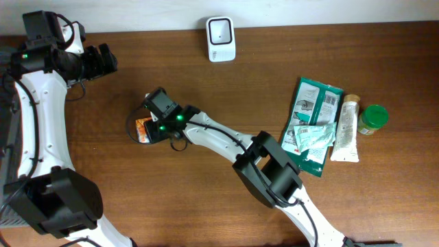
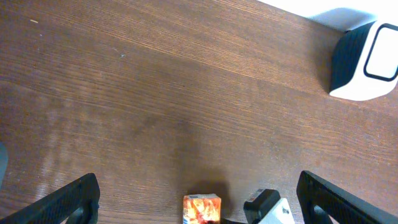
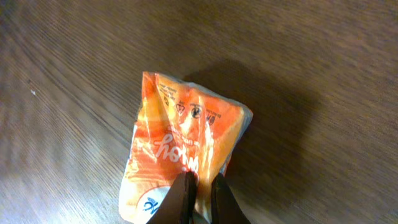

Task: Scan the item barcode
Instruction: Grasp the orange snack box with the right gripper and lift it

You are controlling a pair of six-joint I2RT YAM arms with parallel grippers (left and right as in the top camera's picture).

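An orange snack packet [image 3: 180,152] lies on the wooden table, left of centre in the overhead view [image 1: 143,129]. My right gripper [image 3: 200,186] is shut on the orange packet, pinching a fold of its wrapper between the fingertips; it reaches in from the right [image 1: 154,127]. No barcode shows on the packet's visible side. The white scanner [image 1: 221,38] stands at the table's far edge and shows top right in the left wrist view [image 2: 364,56]. My left gripper [image 2: 199,202] hangs open at the far left [image 1: 103,60], above bare wood, with the packet [image 2: 202,208] low between its fingers' lines.
At the right lie green and teal pouches [image 1: 312,123], a white tube [image 1: 346,130] and a green-lidded jar [image 1: 374,119]. Bare wood stretches between the packet and the scanner.
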